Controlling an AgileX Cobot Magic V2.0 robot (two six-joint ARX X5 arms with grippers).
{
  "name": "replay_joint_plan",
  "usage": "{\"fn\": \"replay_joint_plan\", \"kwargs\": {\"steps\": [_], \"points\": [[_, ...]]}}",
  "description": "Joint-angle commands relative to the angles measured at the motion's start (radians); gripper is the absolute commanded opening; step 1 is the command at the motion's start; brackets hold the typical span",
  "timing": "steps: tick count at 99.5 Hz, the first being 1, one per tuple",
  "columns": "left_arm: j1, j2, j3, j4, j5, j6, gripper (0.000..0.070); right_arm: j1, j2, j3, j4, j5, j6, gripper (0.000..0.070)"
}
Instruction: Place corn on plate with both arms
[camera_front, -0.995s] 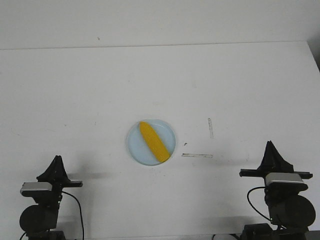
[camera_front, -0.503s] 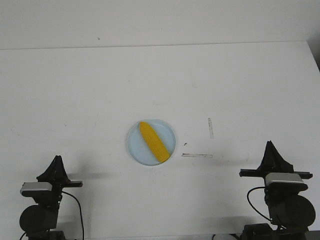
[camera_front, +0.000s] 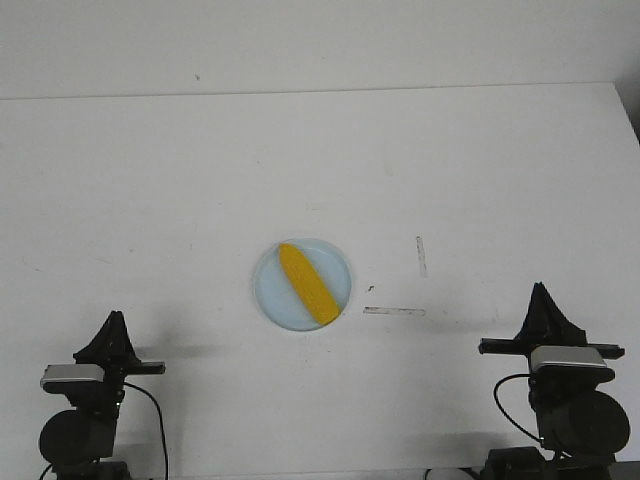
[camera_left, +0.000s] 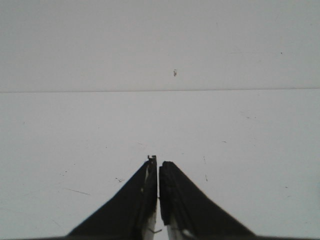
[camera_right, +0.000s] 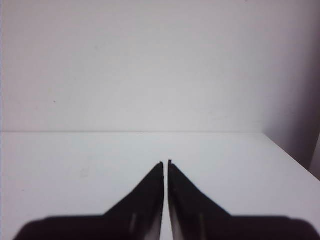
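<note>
Front view shows the corn (camera_front: 306, 284) lying diagonally across the plate (camera_front: 272, 296) at mid-table, its tapered end pointing away from the robot. Both arms sit at the table's near edge, well apart from the plate; the left gripper (camera_left: 158, 167) and right gripper (camera_right: 166, 167) have their fingers closed together, holding nothing.

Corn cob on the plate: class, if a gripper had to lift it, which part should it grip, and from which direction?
Grip the corn around its thick middle, coming from above, jaws across its width. It lies diagonally on the plate, tapering toward its far end, so the tip offers less hold.
</note>
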Motion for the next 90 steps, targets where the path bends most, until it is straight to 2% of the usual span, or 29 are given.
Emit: {"fn": "replay_joint_plan", "kwargs": {"steps": [1, 21, 31, 57, 74, 90], "points": [[-0.001, -0.002, -0.021, 0.012, 0.0, -0.002, 0.0001, -0.004, -0.006, -0.022, 0.018, -0.022, -0.005, 0.0013], [-0.001, -0.002, -0.021, 0.012, 0.0, -0.002, 0.0001, -0.006, -0.043, -0.175, 0.175, -0.07, 0.0, 0.0013], [-0.001, -0.002, -0.021, 0.012, 0.0, -0.001, 0.0001, -0.006, -0.094, -0.242, 0.184, -0.127, 0.0, 0.0013], [-0.001, -0.002, -0.021, 0.011, 0.0, -0.001, 0.0001, -0.006, -0.186, -0.334, 0.191, -0.125, 0.012, 0.0013], [-0.001, -0.002, -0.021, 0.011, 0.0, -0.001, 0.0001, -0.006, -0.186, -0.446, 0.332, -0.127, 0.083, 0.0013], [-0.001, -0.002, -0.021, 0.011, 0.0, -0.001, 0.0001, -0.006, -0.186, -0.442, 0.297, -0.128, 0.074, 0.0012]]}}
